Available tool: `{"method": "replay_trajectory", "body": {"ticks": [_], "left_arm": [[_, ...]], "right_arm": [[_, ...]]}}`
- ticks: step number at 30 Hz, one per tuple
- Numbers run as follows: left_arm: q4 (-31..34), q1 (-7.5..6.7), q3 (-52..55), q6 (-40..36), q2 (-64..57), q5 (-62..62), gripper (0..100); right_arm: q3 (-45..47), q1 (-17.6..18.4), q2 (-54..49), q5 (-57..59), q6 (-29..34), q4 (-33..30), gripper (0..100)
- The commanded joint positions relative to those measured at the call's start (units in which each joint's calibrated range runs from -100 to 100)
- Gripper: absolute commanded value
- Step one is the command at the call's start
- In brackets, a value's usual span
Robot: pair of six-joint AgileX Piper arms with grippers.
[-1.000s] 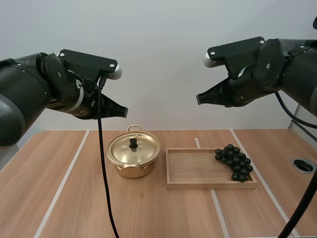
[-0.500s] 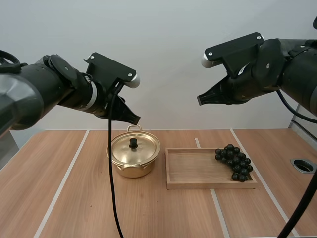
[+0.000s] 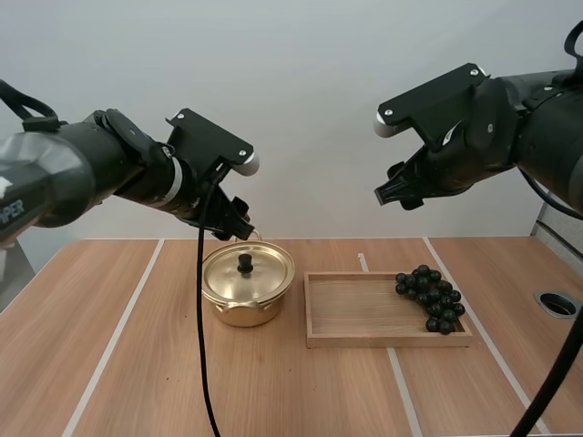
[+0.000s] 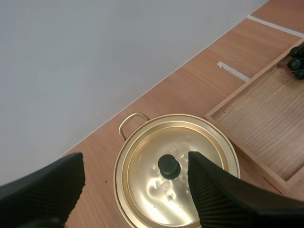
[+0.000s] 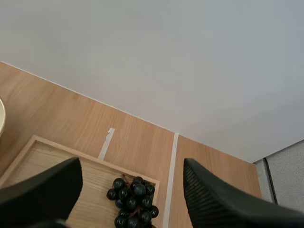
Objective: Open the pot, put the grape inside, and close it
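Observation:
A gold pot (image 3: 247, 289) stands on the wooden table, its lid on, with a black knob (image 3: 245, 263) in the middle. To its right a wooden tray (image 3: 355, 311) holds a bunch of dark grapes (image 3: 431, 297) at its right end. My left gripper (image 3: 239, 224) hovers above the pot's back rim. In the left wrist view it (image 4: 135, 159) is open, fingers either side of the lid knob (image 4: 169, 165), well above it. My right gripper (image 3: 397, 195) hangs high over the tray. In the right wrist view it (image 5: 132, 164) is open above the grapes (image 5: 133, 202).
White tape lines run across the table (image 3: 127, 364). A round hole (image 3: 557, 303) sits near the table's right edge. The tray's left half (image 4: 266, 128) is bare wood, close beside the pot.
Both grippers have gone from shut to open. My left arm has swung right and down toward the pot. My right gripper has tilted slightly downward over the tray.

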Motion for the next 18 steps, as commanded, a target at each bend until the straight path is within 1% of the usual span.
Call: {"method": "replay_trajectory", "body": {"ticks": [1, 5, 7, 8, 9, 12, 15, 17, 18], "left_arm": [[-0.9, -0.17, -0.9, 0.3, 2.0, 0.6, 100], [-0.9, -0.17, -2.8, 0.3, 6.1, 2.5, 100], [-0.5, -0.17, -4.1, 0.3, 8.2, 2.8, 100], [-0.2, -0.42, -4.9, 0.3, 9.4, 3.2, 100], [0.8, -0.82, -5.6, -0.2, 10.5, 3.2, 100], [4.9, -2.81, -8.0, -3.1, 13.9, 2.4, 100], [12.6, -5.36, -10.4, -8.9, 16.9, 1.1, 100], [17.4, -6.48, -11.8, -12.0, 19.0, 1.1, 100], [19.0, -6.73, -12.4, -13.1, 19.8, 1.5, 100]], "right_arm": [[-0.3, 0.0, 2.2, 1.2, 1.5, -1.7, 100], [-0.3, 0.0, 6.0, 2.0, 4.0, -3.6, 100], [-0.3, 0.0, 7.2, 2.0, 4.0, -3.6, 100], [-0.3, 0.0, 7.5, 2.0, 4.0, -3.6, 100], [-0.3, 0.0, 8.0, 2.0, 4.0, -3.6, 100], [-0.3, 0.0, 8.5, 1.3, 4.0, -3.6, 100], [-0.3, 0.0, 8.5, 0.9, 4.0, -3.6, 100], [-0.3, 0.0, 8.5, 0.9, 4.0, -3.6, 100], [-0.3, 0.0, 8.5, 0.9, 4.0, -3.6, 100]]}}
